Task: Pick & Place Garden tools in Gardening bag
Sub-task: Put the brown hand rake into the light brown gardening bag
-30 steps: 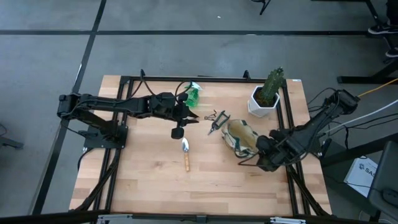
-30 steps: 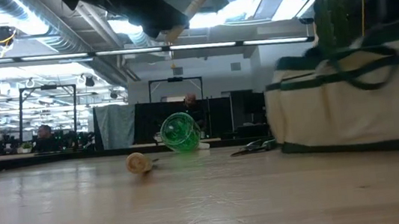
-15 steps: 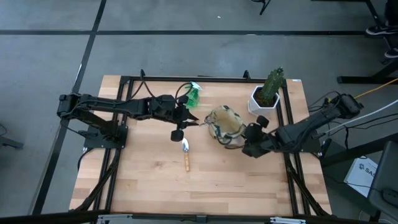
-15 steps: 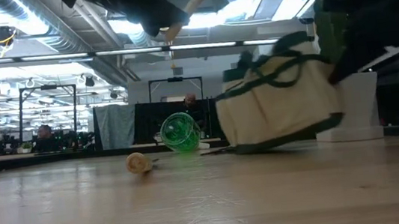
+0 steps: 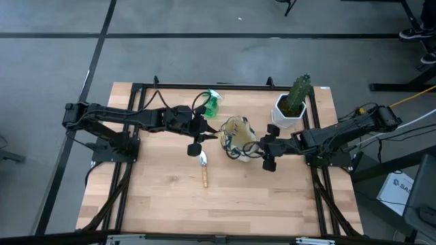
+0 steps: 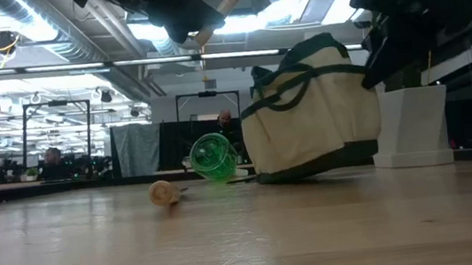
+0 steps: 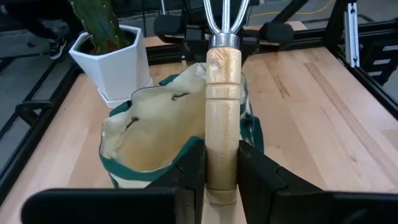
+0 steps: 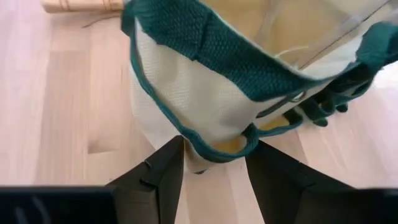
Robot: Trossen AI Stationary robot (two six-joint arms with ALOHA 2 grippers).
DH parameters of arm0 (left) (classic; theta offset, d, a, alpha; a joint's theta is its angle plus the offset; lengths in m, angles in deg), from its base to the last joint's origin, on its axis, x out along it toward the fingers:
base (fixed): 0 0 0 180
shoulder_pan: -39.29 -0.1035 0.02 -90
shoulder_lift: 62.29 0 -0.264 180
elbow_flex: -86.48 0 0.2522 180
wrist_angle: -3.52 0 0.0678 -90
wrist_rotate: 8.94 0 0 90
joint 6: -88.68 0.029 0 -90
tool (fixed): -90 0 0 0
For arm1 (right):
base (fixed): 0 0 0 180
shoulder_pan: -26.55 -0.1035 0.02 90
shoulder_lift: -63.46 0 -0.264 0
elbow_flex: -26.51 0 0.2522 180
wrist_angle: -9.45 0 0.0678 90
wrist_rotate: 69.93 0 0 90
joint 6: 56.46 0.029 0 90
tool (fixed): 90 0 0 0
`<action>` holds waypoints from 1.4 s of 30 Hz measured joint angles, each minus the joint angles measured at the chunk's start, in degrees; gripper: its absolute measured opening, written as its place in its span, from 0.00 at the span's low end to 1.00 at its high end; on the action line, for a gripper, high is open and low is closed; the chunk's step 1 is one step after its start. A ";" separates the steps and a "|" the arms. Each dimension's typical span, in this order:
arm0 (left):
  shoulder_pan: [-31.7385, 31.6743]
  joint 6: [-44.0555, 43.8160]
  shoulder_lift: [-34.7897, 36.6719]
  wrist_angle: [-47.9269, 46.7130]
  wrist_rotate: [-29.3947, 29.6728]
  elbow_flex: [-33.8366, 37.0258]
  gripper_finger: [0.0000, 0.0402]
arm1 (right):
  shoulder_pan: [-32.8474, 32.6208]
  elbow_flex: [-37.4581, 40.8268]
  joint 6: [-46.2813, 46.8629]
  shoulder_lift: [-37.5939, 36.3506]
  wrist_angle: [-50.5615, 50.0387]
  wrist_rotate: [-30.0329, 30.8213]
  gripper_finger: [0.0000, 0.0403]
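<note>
Dragged leftward across the bench [image 5: 157, 197], your beige canvas gardening bag with dark green trim [image 5: 238, 136] now sits mid-bench.
Your left gripper [image 7: 221, 171] is clamped on the thin wooden-handled hand fork [image 7: 222, 106] beside the bag's mouth; your right gripper [image 8: 214, 163] pinches the bag's rim.

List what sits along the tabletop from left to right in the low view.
Trowel handle end → green spray bottle → gardening bag → white pot.
</note>
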 joint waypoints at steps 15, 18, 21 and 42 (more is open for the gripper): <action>-0.15 0.10 0.00 1.34 -0.05 0.00 0.17 | 5.82 0.02 -11.69 -16.14 1.22 -12.93 0.43; -0.59 0.12 0.00 4.43 -0.04 0.00 0.17 | 7.66 0.02 -14.72 -20.21 0.98 -17.71 0.43; -0.96 0.12 0.02 6.40 -0.05 -0.04 0.17 | 9.52 0.02 -16.66 -24.67 0.89 -20.37 0.43; -0.87 14.53 0.00 18.06 -11.50 -0.04 0.17 | 11.39 0.02 -15.63 -32.21 0.67 -20.87 0.43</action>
